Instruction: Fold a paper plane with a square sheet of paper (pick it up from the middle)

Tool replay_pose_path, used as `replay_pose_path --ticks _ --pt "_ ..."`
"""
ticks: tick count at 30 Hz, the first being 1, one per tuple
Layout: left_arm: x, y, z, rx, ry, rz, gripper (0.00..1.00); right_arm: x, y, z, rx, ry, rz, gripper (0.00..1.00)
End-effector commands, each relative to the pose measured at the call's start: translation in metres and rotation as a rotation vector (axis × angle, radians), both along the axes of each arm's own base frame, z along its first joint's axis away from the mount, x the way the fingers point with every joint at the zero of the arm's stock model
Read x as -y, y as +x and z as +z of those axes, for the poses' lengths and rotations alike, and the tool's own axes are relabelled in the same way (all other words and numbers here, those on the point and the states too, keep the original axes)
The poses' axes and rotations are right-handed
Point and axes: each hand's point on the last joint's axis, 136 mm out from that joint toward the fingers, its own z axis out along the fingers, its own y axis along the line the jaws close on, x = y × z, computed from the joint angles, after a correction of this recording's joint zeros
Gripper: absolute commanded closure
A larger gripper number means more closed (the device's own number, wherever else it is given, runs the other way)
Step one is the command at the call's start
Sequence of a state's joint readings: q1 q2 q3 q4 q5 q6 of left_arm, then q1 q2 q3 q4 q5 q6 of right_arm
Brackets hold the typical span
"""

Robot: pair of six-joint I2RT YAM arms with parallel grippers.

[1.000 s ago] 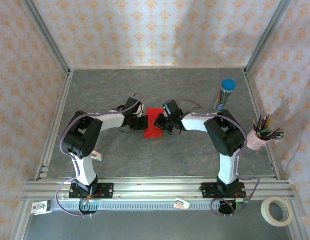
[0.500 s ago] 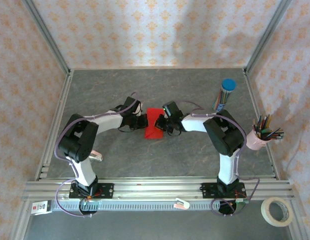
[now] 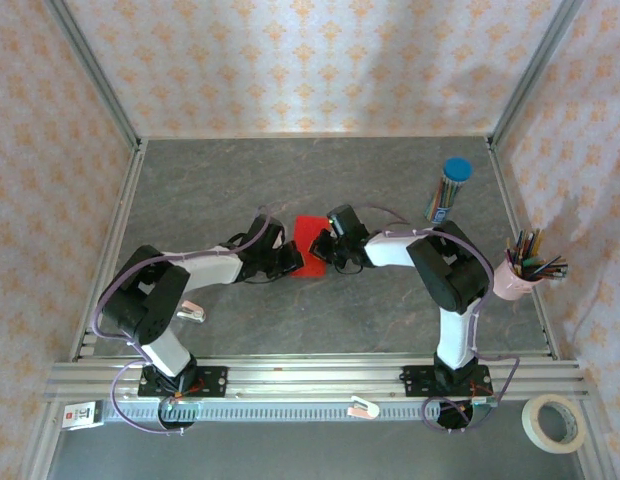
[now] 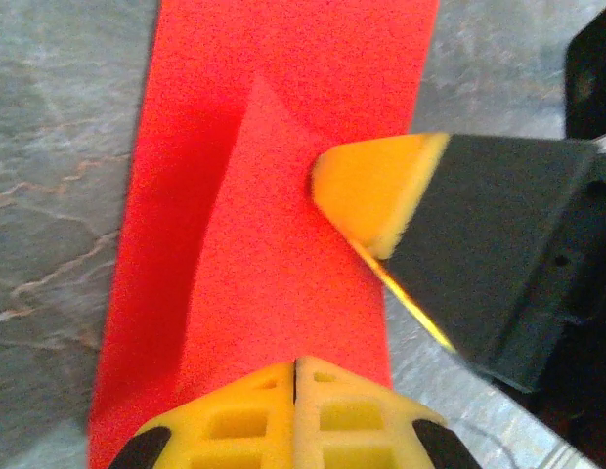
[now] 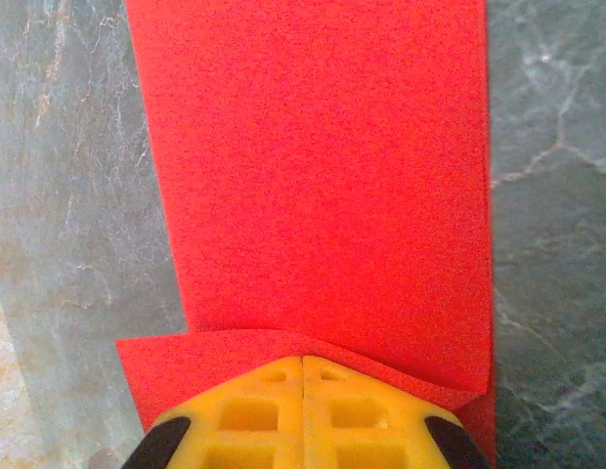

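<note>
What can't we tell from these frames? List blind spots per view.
Top external: creases on the red paper too small; left claw and right claw cover its sides.
Left wrist: paper's far end cut off by the top edge; near end under the left claw.
Right wrist: shut right claw hides whether it pinches or only presses the paper.

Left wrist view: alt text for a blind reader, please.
A bright red paper sheet with one folded flap lies on a grey marbled table. The left gripper's shut yellow fingers meet its near edge; the right gripper's yellow tip touches its middle.
</note>
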State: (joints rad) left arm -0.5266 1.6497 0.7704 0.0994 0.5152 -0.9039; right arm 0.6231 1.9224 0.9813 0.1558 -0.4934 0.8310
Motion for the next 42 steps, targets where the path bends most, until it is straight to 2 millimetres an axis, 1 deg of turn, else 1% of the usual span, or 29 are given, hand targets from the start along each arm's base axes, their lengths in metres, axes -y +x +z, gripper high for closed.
replay_pose_path --ticks 1,4,9,16,26,29,34,42 --pt "0.009 0.012 0.008 0.029 -0.037 0.055 0.99 0.054 -0.044 -0.071 -0.206 -0.237 -0.083 1.00" --pt "0.007 0.015 0.002 0.019 -0.012 0.073 0.99 0.054 -0.045 -0.071 -0.208 -0.231 -0.089 1.00" --pt "0.009 0.019 -0.005 0.010 -0.001 0.085 1.00 0.053 -0.046 -0.071 -0.212 -0.221 -0.095 1.00" --pt "0.012 0.028 -0.005 0.025 -0.005 0.100 1.00 0.052 -0.045 -0.069 -0.208 -0.213 -0.093 1.00" --pt "0.010 0.025 -0.021 -0.001 0.022 0.098 1.00 0.053 -0.047 -0.070 -0.213 -0.216 -0.096 1.00" --pt "0.002 0.022 -0.028 -0.007 0.058 0.113 1.00 0.054 -0.047 -0.071 -0.216 -0.221 -0.097 1.00" --pt "-0.016 0.012 -0.047 -0.025 0.138 0.141 1.00 0.059 -0.049 -0.077 -0.225 -0.247 -0.102 1.00" --pt "-0.029 -0.004 -0.060 -0.061 0.163 0.162 1.00 0.072 -0.056 -0.086 -0.245 -0.307 -0.117 1.00"
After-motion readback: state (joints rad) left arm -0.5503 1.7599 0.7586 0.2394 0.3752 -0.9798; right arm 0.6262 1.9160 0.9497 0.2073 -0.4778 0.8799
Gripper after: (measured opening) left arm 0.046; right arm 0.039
